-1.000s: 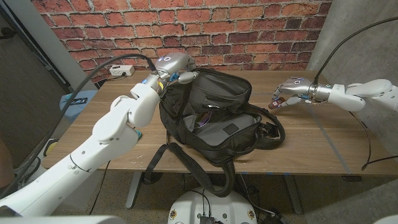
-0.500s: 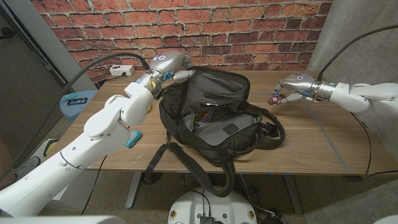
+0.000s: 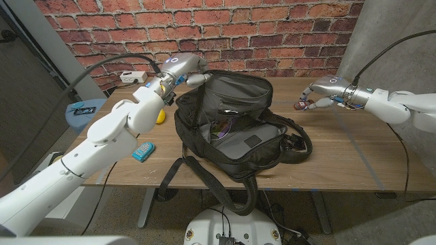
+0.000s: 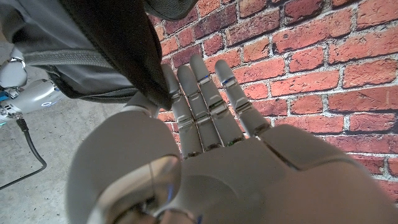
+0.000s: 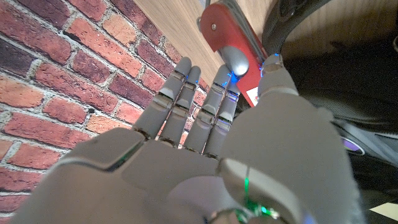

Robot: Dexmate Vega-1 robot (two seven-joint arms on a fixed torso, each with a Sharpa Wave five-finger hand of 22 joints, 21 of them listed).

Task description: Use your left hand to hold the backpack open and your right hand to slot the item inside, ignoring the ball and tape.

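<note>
A black backpack (image 3: 231,126) lies in the middle of the table with its main compartment unzipped and gaping. My left hand (image 3: 182,68) is at the bag's back top edge; in the left wrist view its thumb and fingers (image 4: 177,102) pinch the black fabric (image 4: 118,50) and hold it up. To the right of the bag, my right hand (image 3: 325,92) holds a small red item (image 3: 300,105) just over the table. The right wrist view shows that flat red item (image 5: 231,46) pinched between thumb and fingers (image 5: 219,106), with the backpack (image 5: 348,93) beside it.
A yellow ball (image 3: 161,116) peeks out behind my left forearm, and a blue calculator-like device (image 3: 143,151) lies near the table's left front. A white power strip (image 3: 133,76) sits at the back left. The brick wall stands close behind. Bag straps (image 3: 204,184) hang over the front edge.
My left arm has shifted slightly while keeping hold of the bag's top edge, uncovering the ball and blue device. My right hand has risen slightly with the red item.
</note>
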